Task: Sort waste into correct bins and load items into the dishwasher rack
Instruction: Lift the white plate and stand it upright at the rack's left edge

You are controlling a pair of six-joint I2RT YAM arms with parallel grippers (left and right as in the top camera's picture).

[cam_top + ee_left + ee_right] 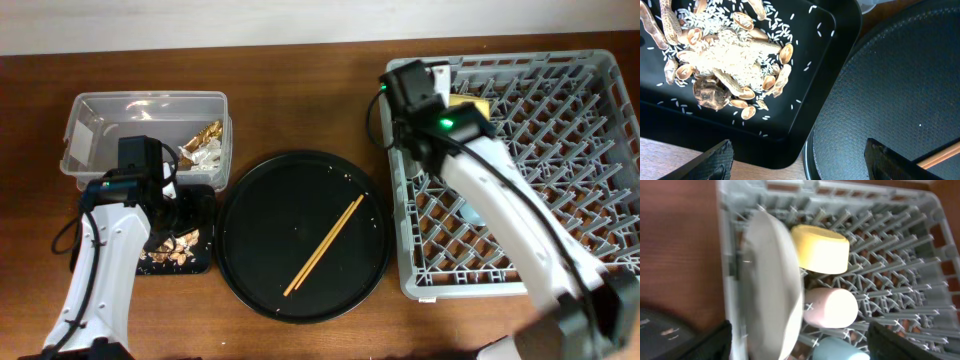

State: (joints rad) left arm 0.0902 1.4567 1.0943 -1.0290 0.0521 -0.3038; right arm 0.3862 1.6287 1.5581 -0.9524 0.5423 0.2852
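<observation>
**Four items racked, one pair out**

L gripper (799,155): fingers spread wide, nothing btwn them, hovering over near edge of black tray (840,75), at junction w/ round tray (900,85). In black tray: heap of food scraps (730,60), i.e. beige shells, brownish bits, loose white rice grains. Beyond black tray, clear tub (95,140) w/ gold foil wrapper (207,133) and white napkins (193,153) bunched at end nearest round tray.

R gripper (800,332): also wide apart, empty, above rack (560,150) at far corner on round-tray side. Inside that corner: plate (772,285) standing on edge along rack wall; yellow bowl (821,250) just beside plate; pink cup (832,307) next along, touching plate or nearly so, can't tell which; blue cup (837,351) partly cut off at frame bottom.

Chopsticks (325,245): lying together diagonally on round tray, well apart from both grippers; one tip visible at bottom corner of L wrist view.

Wooden table (300,100) under everything.
</observation>
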